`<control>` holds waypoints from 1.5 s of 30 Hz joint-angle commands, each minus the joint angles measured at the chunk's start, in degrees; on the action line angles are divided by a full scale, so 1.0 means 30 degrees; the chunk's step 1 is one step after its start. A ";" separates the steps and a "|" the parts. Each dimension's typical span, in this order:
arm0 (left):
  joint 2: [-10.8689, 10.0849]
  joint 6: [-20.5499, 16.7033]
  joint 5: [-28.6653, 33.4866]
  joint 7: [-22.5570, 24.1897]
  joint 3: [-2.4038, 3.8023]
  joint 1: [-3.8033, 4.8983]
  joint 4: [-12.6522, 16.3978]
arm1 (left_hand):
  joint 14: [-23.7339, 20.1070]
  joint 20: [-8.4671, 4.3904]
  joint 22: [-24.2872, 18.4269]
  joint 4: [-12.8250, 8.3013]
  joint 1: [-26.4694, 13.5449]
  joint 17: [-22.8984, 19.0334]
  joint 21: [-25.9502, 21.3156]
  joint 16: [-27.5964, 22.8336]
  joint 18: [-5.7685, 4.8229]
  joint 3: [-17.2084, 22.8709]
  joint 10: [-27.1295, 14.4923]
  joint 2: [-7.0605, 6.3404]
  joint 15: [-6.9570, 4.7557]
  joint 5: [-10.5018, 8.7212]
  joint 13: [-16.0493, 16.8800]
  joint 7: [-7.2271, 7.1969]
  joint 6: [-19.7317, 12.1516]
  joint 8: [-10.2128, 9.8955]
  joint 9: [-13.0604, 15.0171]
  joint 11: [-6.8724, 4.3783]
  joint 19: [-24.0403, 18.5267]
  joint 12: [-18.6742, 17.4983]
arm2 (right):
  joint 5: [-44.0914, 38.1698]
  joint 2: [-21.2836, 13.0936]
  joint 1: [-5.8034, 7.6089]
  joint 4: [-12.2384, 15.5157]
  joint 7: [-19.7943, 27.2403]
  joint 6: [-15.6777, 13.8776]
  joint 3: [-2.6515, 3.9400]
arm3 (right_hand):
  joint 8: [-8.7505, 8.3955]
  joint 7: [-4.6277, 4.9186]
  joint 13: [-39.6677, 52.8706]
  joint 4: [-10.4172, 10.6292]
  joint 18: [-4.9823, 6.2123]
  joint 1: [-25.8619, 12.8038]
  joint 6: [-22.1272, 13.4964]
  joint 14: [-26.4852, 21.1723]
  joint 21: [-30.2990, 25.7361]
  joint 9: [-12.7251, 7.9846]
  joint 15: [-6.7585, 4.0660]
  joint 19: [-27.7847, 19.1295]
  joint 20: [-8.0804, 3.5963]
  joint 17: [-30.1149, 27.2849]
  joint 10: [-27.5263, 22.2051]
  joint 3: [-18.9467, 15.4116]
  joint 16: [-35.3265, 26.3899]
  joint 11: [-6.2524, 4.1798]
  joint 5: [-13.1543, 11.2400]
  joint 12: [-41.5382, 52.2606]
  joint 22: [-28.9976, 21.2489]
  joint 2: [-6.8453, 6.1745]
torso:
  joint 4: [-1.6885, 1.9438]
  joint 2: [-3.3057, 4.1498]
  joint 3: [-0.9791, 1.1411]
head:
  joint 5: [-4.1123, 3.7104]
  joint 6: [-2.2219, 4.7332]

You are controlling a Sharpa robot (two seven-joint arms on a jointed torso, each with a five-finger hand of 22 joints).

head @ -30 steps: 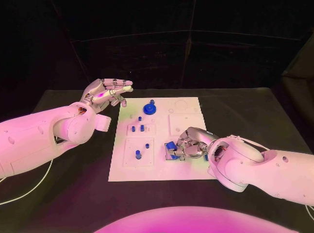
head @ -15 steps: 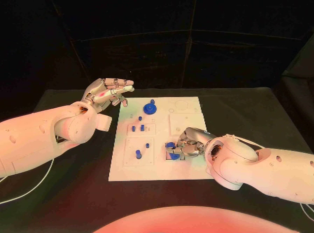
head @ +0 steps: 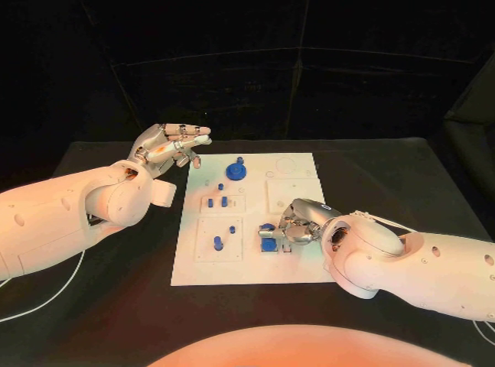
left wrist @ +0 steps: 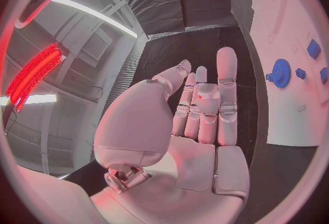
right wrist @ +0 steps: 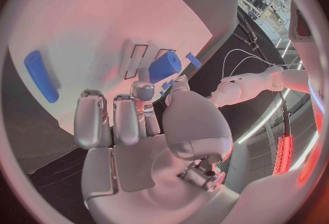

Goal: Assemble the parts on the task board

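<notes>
The white task board (head: 247,267) lies mid-table. My right hand (head: 297,225) rests over its right-hand middle. Its thumb and a fingertip (right wrist: 142,90) pinch the near end of a short blue cylinder (right wrist: 164,66) (head: 267,227). A second blue piece (head: 270,245) (right wrist: 41,76) lies on the board just beside this hand, toward me. My left hand (head: 170,144) (left wrist: 202,119) hovers off the board's far left corner, fingers stretched out and nothing in it. A round blue knob (head: 237,170) (left wrist: 281,73) stands near that corner.
Several small blue pegs (head: 217,202) stand in the board's left column, with two more (head: 217,243) nearer me. Black tabletop (head: 402,176) surrounds the board. A white cable (head: 27,306) runs along the left side.
My right hand has drawn back a little toward the far side, uncovering more of the blue piece beside it. The left hand has hardly moved.
</notes>
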 commanded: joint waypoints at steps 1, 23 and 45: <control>0.0035 0.0219 0.0051 0.0076 0.0016 0.0027 0.0019 | -0.0122 0.0029 -0.0022 0.0009 0.0103 -0.0001 -0.0110 0.0006 0.0263 -0.0133 -0.0089 0.0159 0.0034 0.0085 0.0023 0.0012 -0.0149 0.0093 -0.0020 -0.0012 -0.0039 0.0095 | -0.0595 -0.0062 0.0016 0.0198 0.0060 -0.0557 0.0005 | -0.0038 -0.0045 -0.0007 0.0012 -0.0250 -0.0294 -0.0144 0.0776 -0.0095 0.0030 -0.0007 -0.0043 -0.0051 0.0000 -0.0116 0.0245 -0.0097 -0.0058 -0.0138 -0.0113 -0.0019 -0.0157 | -0.0012 -0.0005 0.0015 | 0.0015 0.0023; 0.0112 0.0277 0.0048 0.0025 -0.0068 0.0022 -0.0065 | -0.0120 0.0027 -0.0048 -0.0045 0.0231 -0.0011 -0.0139 0.0039 0.0266 -0.0093 -0.0158 0.0263 0.0031 0.0095 0.0016 0.0019 -0.0181 0.0099 -0.0021 -0.0006 -0.0010 0.0143 | 0.0333 -0.1176 0.0019 0.0993 0.1940 0.0176 0.0011 | -0.0109 -0.0115 0.0877 -0.2398 -0.0370 0.5113 0.0009 0.0963 0.0164 0.0205 -0.0085 0.0320 -0.0124 0.0950 0.0405 0.1863 0.0334 -0.0156 0.2593 0.0348 0.0604 -0.0156 | 0.0025 0.0018 -0.0019 | 0.0139 0.0045; 0.0017 0.0240 0.0048 0.0047 -0.0096 0.0022 -0.0015 | -0.0124 0.0026 -0.0052 -0.0053 0.0251 -0.0024 -0.0143 0.0039 0.0266 -0.0083 -0.0167 0.0283 0.0031 0.0097 0.0015 0.0022 -0.0183 0.0101 -0.0020 -0.0006 -0.0006 0.0153 | 0.0249 -0.0956 0.0025 0.0678 0.2800 -0.1374 0.0014 | -0.0415 -0.0055 0.0905 -0.2765 -0.0368 0.5890 -0.0156 0.0936 0.0152 0.0126 -0.0075 0.0296 -0.0130 0.0915 0.0374 0.1828 0.0285 -0.0129 0.3254 0.0126 0.0611 0.0278 | -0.0062 -0.0004 -0.0003 | 0.0211 -0.0042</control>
